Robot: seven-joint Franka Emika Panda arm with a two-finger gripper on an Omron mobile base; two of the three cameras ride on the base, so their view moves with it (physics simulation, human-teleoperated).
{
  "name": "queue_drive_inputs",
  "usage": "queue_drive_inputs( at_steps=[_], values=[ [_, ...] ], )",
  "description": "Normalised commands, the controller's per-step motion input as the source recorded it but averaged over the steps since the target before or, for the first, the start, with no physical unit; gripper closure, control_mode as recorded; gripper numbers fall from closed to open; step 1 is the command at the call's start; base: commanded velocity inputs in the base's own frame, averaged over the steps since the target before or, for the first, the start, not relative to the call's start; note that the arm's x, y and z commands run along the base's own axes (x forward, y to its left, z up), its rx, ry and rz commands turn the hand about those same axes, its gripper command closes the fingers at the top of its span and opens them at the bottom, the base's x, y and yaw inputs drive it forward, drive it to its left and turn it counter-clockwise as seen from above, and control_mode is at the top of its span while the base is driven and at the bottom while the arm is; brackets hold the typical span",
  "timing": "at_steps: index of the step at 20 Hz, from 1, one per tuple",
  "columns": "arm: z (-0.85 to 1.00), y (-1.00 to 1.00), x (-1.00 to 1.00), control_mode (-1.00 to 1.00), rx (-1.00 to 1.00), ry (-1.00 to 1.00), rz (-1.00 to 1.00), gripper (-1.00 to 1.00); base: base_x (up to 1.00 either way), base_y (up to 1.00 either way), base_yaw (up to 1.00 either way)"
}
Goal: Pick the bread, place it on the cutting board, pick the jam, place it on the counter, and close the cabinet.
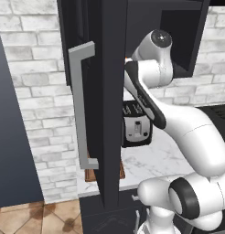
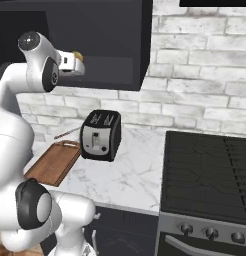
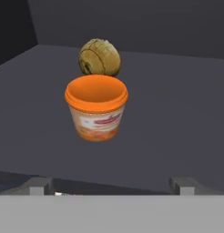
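Arm pose: the white jointed arm rises from the base, bends at the elbow and reaches up into the open dark navy wall cabinet (image 2: 95, 40), wrist level with its shelf.
Hand: the two-finger hand (image 3: 111, 185) sits at the front edge of the cabinet shelf, pointing inward; its two small grey finger tips (image 3: 40, 185) stand wide apart with nothing between them, short of the jar.
Cabinet contents: a small orange jar of jam with an orange rim (image 3: 96, 108) stands upright on the dark shelf, just ahead of the hand; a small round yellowish-tan bun of bread (image 3: 99, 57) sits right behind it, deeper in, touching or nearly touching, I cannot tell which.
Cabinet door: swung open toward the base, its long grey bar handle (image 1: 81, 106) upright.
Label: the jar carries a pale band with a reddish strip of writing, too small to read.
Table: the white marble table with grey veins (image 2: 126, 172) carries a reddish-brown wooden cutting board with a raised rim (image 2: 54, 162) near its left edge, bare on top, and a black and silver two-slot toaster (image 2: 100, 135) just beside the board.
Beside the table: a black ribbed stovetop (image 2: 207, 172) along its right edge.
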Motion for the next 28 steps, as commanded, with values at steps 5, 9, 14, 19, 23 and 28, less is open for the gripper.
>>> queue_drive_inputs(
  at_steps=[5, 9, 14, 19, 23, 28],
  values=[
    [0.00, 0.00, 0.19, -1.00, 0.00, -0.13, 0.04, -1.00, 0.00, 0.00, 0.00],
    [0.00, 0.00, 0.26, -1.00, 0.00, -0.07, 0.04, -1.00, 0.00, 0.00, 0.00],
    [0.00, 0.04, 0.22, -1.00, 0.00, -0.02, 0.04, -1.00, 0.00, 0.00, 0.00],
    [0.02, 0.07, 0.17, -1.00, 0.00, 0.00, 0.04, -1.00, 0.00, 0.00, 0.00],
    [0.05, 0.06, 0.15, -1.00, 0.00, 0.00, 0.04, -1.00, 0.00, 0.00, 0.00],
    [0.00, 0.07, 0.22, -1.00, 0.00, 0.00, 0.04, -1.00, 0.00, 0.00, 0.00]
  ],
)
